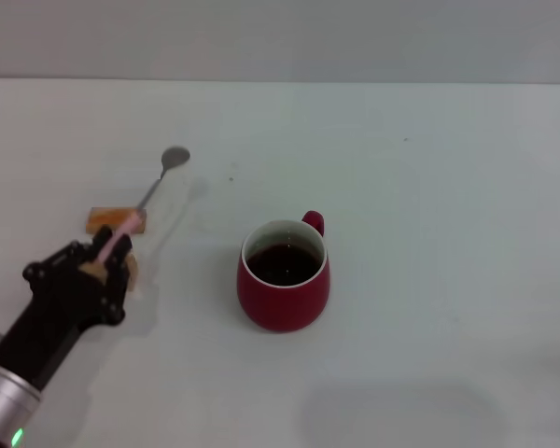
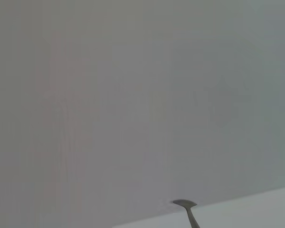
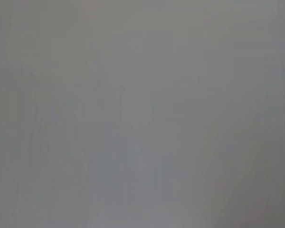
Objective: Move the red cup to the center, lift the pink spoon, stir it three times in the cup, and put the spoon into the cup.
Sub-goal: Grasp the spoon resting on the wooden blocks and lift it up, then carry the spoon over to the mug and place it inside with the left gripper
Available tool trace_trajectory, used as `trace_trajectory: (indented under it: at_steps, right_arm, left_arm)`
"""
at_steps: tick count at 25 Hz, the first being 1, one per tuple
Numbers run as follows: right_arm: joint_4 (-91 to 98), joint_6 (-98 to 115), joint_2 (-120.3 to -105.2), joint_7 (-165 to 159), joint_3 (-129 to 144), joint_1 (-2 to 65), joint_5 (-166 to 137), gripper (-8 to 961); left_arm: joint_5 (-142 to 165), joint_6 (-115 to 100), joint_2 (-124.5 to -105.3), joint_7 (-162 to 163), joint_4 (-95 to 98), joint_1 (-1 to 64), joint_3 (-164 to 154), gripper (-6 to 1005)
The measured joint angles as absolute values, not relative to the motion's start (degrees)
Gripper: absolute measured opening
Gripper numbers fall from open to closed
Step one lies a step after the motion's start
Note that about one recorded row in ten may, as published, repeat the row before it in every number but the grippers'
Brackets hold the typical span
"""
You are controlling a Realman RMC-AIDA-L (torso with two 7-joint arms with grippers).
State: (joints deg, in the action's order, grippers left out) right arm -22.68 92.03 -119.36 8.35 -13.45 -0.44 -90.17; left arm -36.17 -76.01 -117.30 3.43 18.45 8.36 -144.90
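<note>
Here, the cup [image 1: 284,276] stands near mid-table, dark liquid inside, its handle at one o'clock; that first step looks done. At nine o'clock from it, the left gripper [image 1: 105,262] is clamped on the pink handle of the spoon [image 1: 152,192], which appears lifted above a tan block [image 1: 116,221]. The spoon's long axis runs from seven to one o'clock, its grey bowl leading away from the robot and well apart from the cup. Stirring and dropping the spoon in the cup remain. The right gripper is nowhere in view.
</note>
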Motion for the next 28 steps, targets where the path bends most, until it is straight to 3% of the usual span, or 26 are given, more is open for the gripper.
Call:
trace_trajectory:
  at_steps: [17, 28]
  right_arm:
    - [-22.68, 92.09, -119.36, 8.35, -13.44, -0.36, -90.05, 0]
    - [-22.63, 92.09, -119.36, 8.35, -12.88, -0.34, -90.13, 0]
  left_arm:
    - [-36.20, -73.74, -116.02, 1.97, 19.21, 16.06, -138.51, 174]
    - [-36.12, -71.86, -114.32, 0.31, 21.39, 17.58, -137.33, 174]
